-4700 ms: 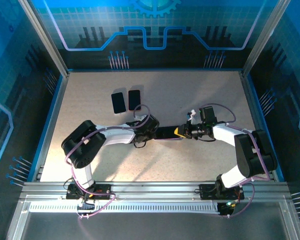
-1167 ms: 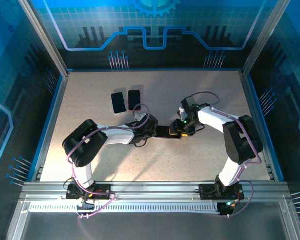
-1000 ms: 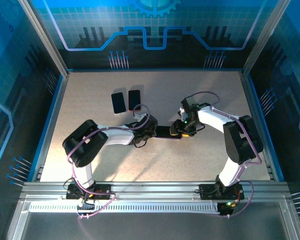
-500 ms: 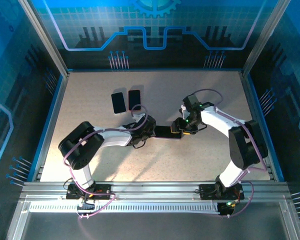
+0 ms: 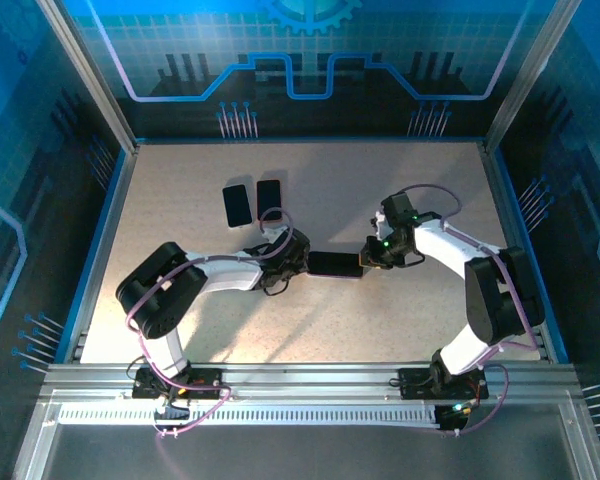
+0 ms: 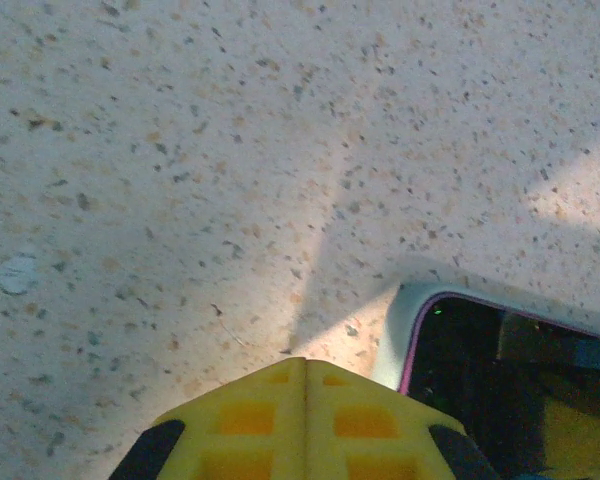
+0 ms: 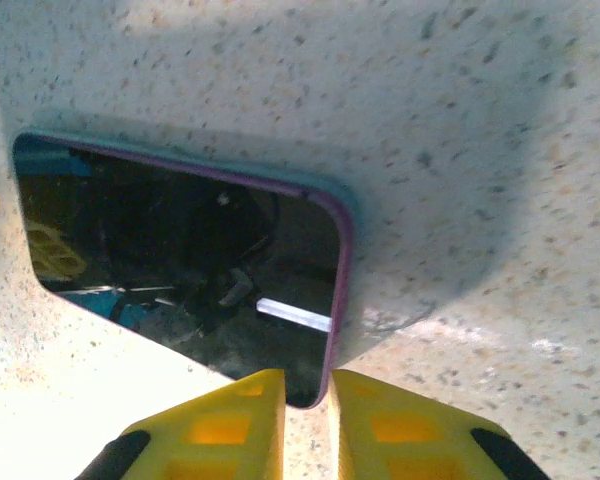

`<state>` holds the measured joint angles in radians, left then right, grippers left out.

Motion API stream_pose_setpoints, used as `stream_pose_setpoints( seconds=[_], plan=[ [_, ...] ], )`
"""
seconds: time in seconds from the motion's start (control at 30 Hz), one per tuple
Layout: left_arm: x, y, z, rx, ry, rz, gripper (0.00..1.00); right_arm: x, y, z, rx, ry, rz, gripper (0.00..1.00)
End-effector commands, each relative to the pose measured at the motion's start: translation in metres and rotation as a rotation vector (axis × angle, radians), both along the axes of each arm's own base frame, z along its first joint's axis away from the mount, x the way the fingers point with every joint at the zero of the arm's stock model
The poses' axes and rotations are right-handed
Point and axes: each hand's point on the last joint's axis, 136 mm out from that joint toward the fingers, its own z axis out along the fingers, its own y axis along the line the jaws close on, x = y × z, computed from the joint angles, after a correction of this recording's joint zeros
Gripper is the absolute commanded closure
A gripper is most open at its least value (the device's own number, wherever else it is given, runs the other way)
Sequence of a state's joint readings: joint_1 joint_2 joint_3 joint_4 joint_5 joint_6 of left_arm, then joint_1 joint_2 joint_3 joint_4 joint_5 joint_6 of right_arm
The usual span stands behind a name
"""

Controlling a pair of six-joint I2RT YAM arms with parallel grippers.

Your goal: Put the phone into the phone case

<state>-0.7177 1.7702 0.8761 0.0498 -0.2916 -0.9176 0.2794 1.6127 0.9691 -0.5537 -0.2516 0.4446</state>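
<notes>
The phone [image 5: 335, 264] lies flat on the table [image 5: 410, 190]. From above you see the left gripper [image 5: 298, 262] at one end and the right gripper [image 5: 372, 258] at the other. Push harder on one side and it could slide away.

On the left wrist camera, the fingers [image 6: 250, 420] are squeezed together, holding nothing, just beside a corner sitting in the case [image 6: 392, 340].

On the right wrist camera, the fingers [image 7: 220, 430] are closed to a thin slit, holding nothing, at another corner. Press there crooked and that corner might pop out.
</notes>
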Motion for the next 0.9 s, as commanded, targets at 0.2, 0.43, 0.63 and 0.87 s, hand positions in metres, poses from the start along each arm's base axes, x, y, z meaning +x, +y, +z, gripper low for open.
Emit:
stream_pose_setpoints(
  seconds=[0.2,0.43,0.63,0.87],
  plan=[
    [0.007,0.002,-0.007,0.028,0.032,0.017,1.0,0.01,0.003,-0.013,0.053,0.008,0.003,0.84],
    [0.008,-0.002,-0.014,0.018,0.05,0.013,1.0,0.009,0.007,-0.023,0.074,0.03,0.002,0.85],
    [0.009,-0.005,-0.018,0.011,0.058,0.012,1.0,0.007,0.012,-0.028,0.087,0.043,0.003,0.86],
    [0.008,-0.008,-0.022,0.0,0.07,0.01,1.0,0.004,0.019,-0.031,0.094,0.054,0.009,0.86]
  ],
)
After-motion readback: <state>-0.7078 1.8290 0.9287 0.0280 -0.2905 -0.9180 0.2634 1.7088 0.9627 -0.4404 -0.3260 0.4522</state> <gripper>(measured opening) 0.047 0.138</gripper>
